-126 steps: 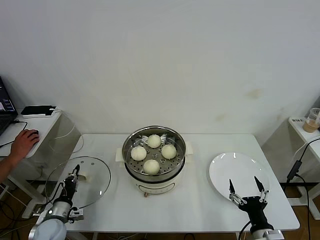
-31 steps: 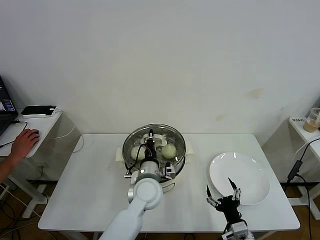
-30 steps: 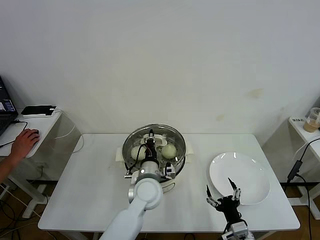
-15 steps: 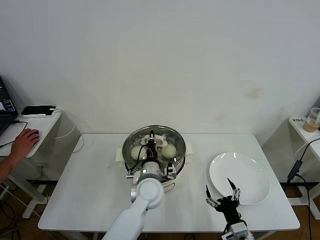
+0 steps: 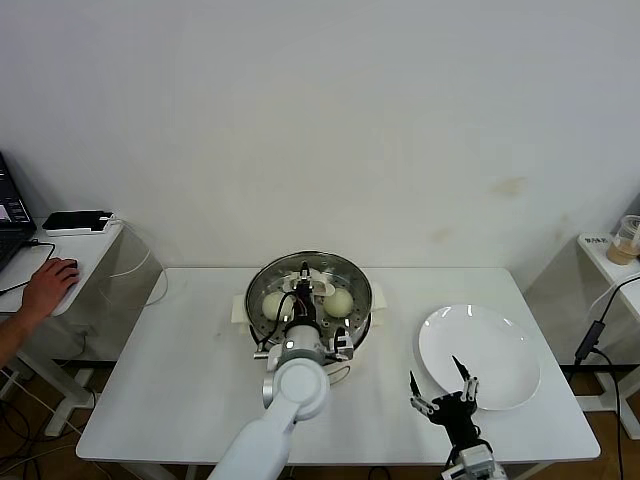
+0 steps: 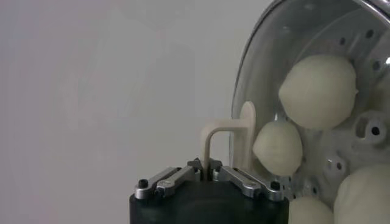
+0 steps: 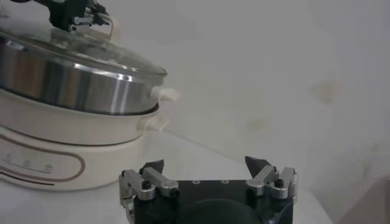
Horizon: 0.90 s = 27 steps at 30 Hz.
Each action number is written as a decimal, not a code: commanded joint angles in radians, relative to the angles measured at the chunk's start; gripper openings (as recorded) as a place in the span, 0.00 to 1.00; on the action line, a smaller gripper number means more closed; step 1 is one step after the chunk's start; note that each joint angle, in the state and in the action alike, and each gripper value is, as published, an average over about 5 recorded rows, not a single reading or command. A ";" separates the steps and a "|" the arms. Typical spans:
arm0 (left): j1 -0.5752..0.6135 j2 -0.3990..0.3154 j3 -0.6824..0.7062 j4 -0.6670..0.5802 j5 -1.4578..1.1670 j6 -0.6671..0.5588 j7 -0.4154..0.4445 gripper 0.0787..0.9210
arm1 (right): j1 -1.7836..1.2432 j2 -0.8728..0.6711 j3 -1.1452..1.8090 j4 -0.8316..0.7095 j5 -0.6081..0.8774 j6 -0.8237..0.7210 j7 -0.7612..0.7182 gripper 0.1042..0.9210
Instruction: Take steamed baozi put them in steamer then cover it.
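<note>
Right, my left gripper (image 5: 303,283) is pinched on the cream-white handle of the clear glass cover (image 7: 91,52), seated on the shiny steel steamer (image 7: 67,85); I'd release straight up. Right gripper (image 7: 207,173), beside it, gapes empty.

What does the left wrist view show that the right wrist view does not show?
Only the left wrist view shows the baozi through the glass. Only the right wrist view shows the steamer from the side on its cream base, plus the open right gripper. Both show the cover on the steamer and the left gripper at the cover's handle.
</note>
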 commanded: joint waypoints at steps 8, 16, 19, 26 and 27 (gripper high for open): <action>0.048 0.049 0.003 -0.109 -0.042 -0.011 -0.005 0.43 | -0.005 -0.002 0.000 0.002 0.001 0.001 0.001 0.88; 0.138 0.162 0.004 -0.258 -0.147 -0.026 -0.033 0.71 | -0.012 -0.004 0.004 -0.001 0.003 0.000 0.002 0.88; 0.179 0.217 -0.008 -0.318 -0.212 -0.037 -0.054 0.81 | -0.016 -0.007 0.003 -0.002 0.003 0.000 0.003 0.88; 0.311 0.296 -0.097 -0.493 -0.419 -0.114 -0.204 0.88 | -0.035 -0.032 0.006 0.013 0.014 0.001 0.008 0.88; 0.342 0.291 -0.126 -0.509 -0.477 -0.141 -0.249 0.88 | -0.039 -0.040 0.008 0.015 0.022 0.004 0.008 0.88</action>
